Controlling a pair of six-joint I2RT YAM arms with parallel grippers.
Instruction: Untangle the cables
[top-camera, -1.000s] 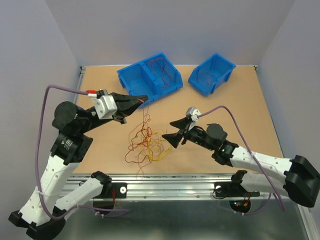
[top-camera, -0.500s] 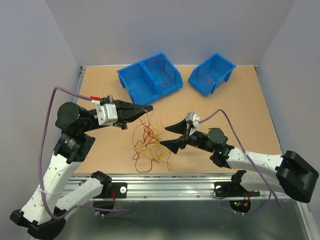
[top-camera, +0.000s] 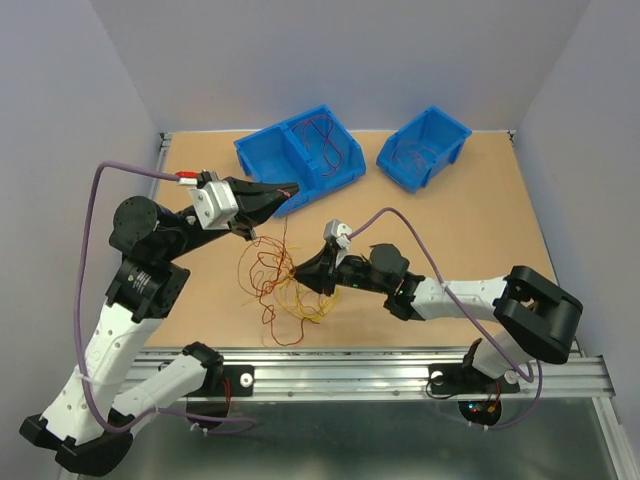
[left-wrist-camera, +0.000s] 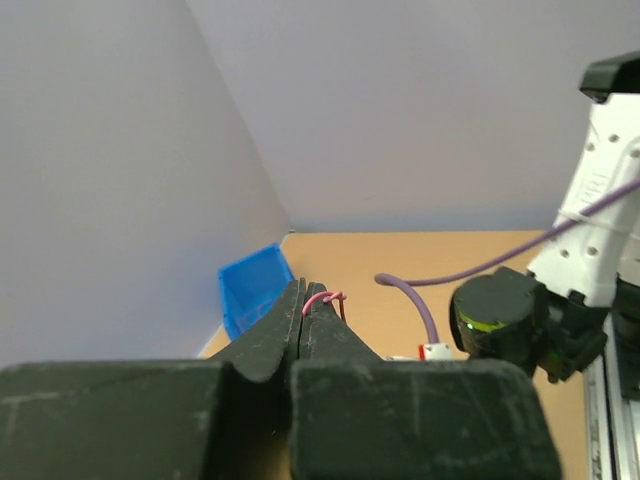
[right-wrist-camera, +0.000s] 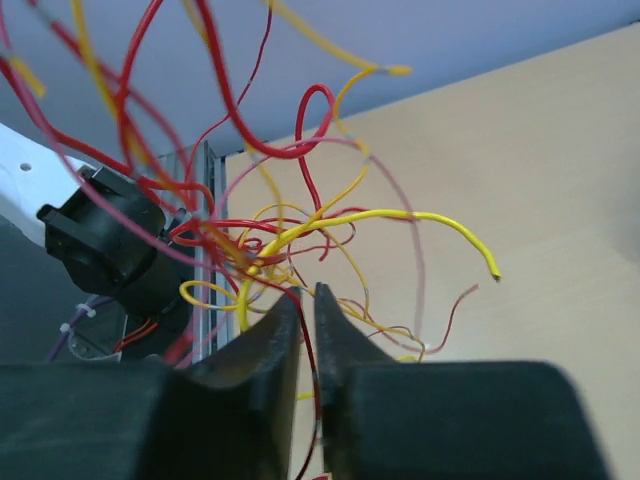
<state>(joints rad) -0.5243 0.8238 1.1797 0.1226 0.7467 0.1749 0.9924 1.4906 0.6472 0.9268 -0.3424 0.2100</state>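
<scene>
Cables (top-camera: 278, 285), a red and yellow tangle, are hanging in front of the divided blue bin (top-camera: 262, 160) and trailing onto the surface (top-camera: 480, 230). The left tool (top-camera: 290, 190) is clenching one red strand beside the bin. The right tool (top-camera: 294, 270) is nearly closed among them; I cannot tell whether it is gripping.

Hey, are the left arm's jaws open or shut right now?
Shut. In the left wrist view the left gripper has its jaws pressed together with no gap, and they pinch a red cable at the tip.
</scene>
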